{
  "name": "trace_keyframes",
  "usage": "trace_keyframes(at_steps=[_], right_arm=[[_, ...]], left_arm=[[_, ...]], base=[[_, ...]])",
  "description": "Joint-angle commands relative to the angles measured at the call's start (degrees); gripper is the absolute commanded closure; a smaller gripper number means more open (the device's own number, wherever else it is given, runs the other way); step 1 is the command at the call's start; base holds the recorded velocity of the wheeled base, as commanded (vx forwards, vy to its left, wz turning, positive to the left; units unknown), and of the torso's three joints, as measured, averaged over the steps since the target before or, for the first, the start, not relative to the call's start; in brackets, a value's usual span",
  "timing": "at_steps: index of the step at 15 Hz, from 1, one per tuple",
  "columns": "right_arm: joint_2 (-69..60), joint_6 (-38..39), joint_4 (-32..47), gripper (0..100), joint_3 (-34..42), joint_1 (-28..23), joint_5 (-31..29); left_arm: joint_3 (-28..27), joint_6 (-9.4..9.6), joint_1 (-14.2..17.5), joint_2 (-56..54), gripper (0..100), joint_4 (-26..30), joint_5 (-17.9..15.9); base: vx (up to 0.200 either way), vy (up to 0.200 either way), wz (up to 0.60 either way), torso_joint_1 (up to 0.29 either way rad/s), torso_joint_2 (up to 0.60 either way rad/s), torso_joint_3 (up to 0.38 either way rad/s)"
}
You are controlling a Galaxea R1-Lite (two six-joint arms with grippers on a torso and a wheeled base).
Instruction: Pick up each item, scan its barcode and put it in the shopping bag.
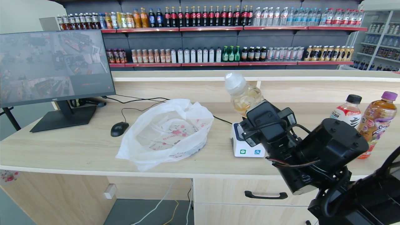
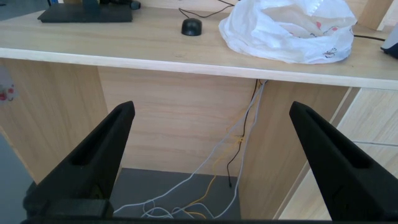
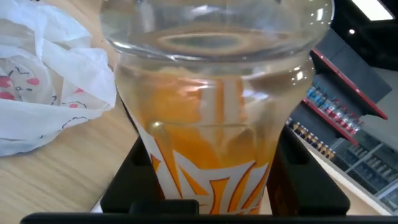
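Note:
My right gripper [image 1: 250, 107] is shut on a clear bottle of pale yellow drink [image 1: 242, 93] with a white cap, held tilted over the white barcode scanner [image 1: 245, 147] on the counter. Close up in the right wrist view, the bottle [image 3: 214, 118] sits between the black fingers [image 3: 127, 186], its orange-and-white label low down. The white plastic shopping bag [image 1: 167, 132] lies open left of the scanner; its edge [image 3: 43, 93] is beside the bottle. My left gripper [image 2: 211, 155] is open below the counter edge, facing the cabinet front, with the bag [image 2: 289, 28] up on the counter.
Two more bottles stand at the counter's right: a black-capped one [image 1: 348, 111] and a purple-capped amber one [image 1: 376, 120]. A monitor [image 1: 53, 67] and mouse [image 1: 119, 128] sit at the left. Cables [image 2: 239, 155] hang under the counter. Shelves of drinks [image 1: 218, 34] line the back wall.

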Motion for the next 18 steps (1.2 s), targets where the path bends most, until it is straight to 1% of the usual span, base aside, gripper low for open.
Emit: trace_keyframes(at_steps=[1,3,5,6,9,11,18], right_arm=[[1.6,-1.3,0.0,100,-0.6,0.0,0.4],[3.1,-2.9,0.0,100,-2.9,-0.1,0.5],[6.0,-5.0,0.0,100,-8.9,-0.2,0.6],[7.4,-5.5,0.0,100,-9.6,-0.2,0.5],[9.9,-9.7,0.0,100,-11.2,-1.0,2.4],[12.2,-9.7,0.0,100,-11.6,-1.7,2.4],[13.2,-10.7,0.0,100,-12.1,-2.9,2.2]], left_arm=[[0.0,0.0,0.0,0.0,0,0.0,0.0],[0.0,0.0,0.0,0.0,0,0.0,0.0],[0.0,0.0,0.0,0.0,0,0.0,0.0],[0.0,0.0,0.0,0.0,0,0.0,0.0],[0.0,0.0,0.0,0.0,0,0.0,0.0],[0.0,0.0,0.0,0.0,0,0.0,0.0],[0.0,0.0,0.0,0.0,0,0.0,-0.1]], base=[[0.0,0.0,0.0,0.0,0.0,0.0],[0.0,0.0,0.0,0.0,0.0,0.0],[0.0,0.0,0.0,0.0,0.0,0.0],[0.0,0.0,0.0,0.0,0.0,0.0],[0.0,0.0,0.0,0.0,0.0,0.0],[0.0,0.0,0.0,0.0,0.0,0.0],[0.0,0.0,0.0,0.0,0.0,0.0]])
